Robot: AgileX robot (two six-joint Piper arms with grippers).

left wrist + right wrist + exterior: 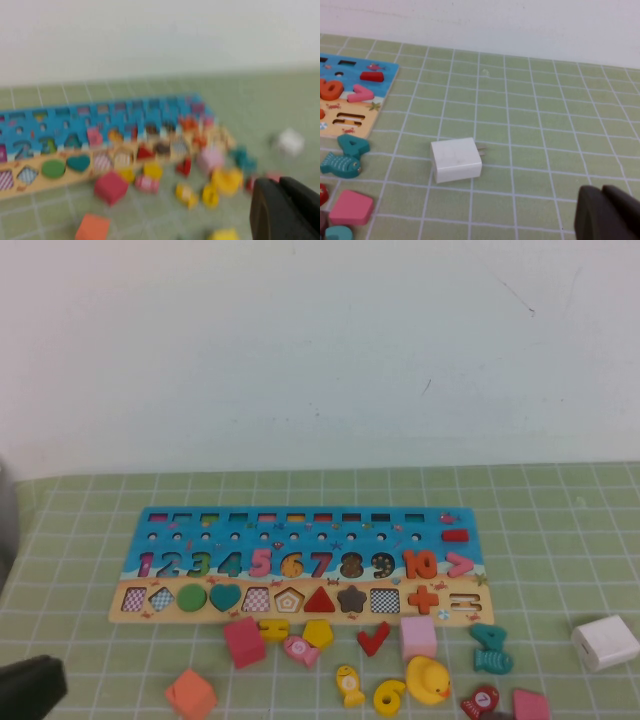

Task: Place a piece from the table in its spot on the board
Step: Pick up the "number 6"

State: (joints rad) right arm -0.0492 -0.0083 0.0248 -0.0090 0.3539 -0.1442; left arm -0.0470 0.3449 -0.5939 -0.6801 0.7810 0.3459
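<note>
The yellow numeral "6" piece (389, 698) lies flat on the green grid table (560, 540), in front of the board, between a yellow fish piece (349, 685) and a yellow rubber duck (429, 679). It shows blurred in the left wrist view (210, 195). The board (300, 562) lies across the middle, with its blue number row on the far side. My left gripper (277, 182) is shut and empty, high at the near left (30, 685), well apart from the piece. My right gripper (602, 190) is shut and empty over bare table at the right, out of the high view.
Loose pieces lie in front of the board: a red block (243, 642), an orange block (190, 694), a red tick (373, 639), a pink block (418, 636) and teal pieces (491, 647). A white charger plug (605, 642) sits at the right; it also shows in the right wrist view (456, 159).
</note>
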